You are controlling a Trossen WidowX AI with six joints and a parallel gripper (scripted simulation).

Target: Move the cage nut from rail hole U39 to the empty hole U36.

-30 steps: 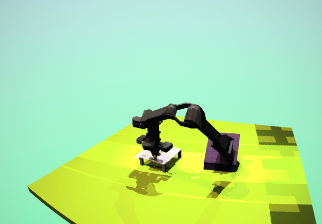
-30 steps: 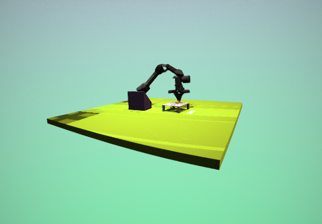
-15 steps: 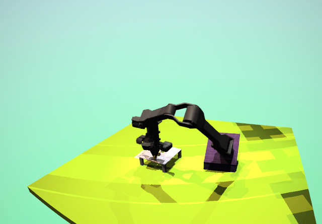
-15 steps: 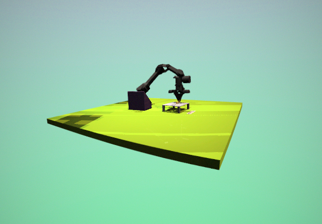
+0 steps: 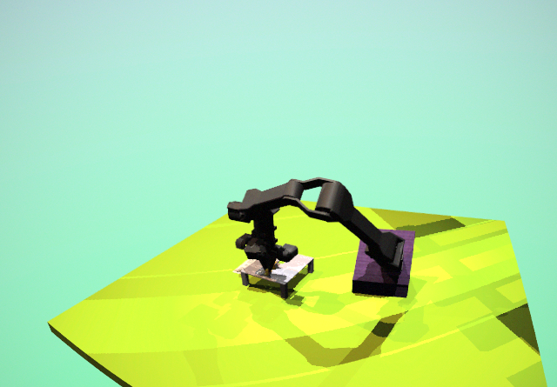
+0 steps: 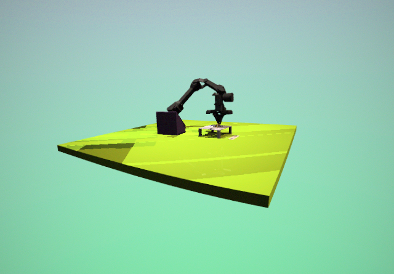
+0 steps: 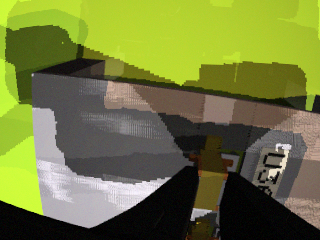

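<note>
Wrist view: black two-fingered gripper closed on a brass-coloured cage nut, at about five o'clock from the picture's centre. Pale rectangular rail plate beneath, on dark legs, standing on a lime-green table. White label at three o'clock of the nut, number partly unreadable. Cannot tell whether its wings are seated.

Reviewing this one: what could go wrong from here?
The gripper is shut on a nut; it might tilt or catch on the plate.
A second brass part, perhaps the other nut, sits near the fingers and could get bumped.
The plate's underside is hidden, so letting go could leave a wing unclipped.
</note>
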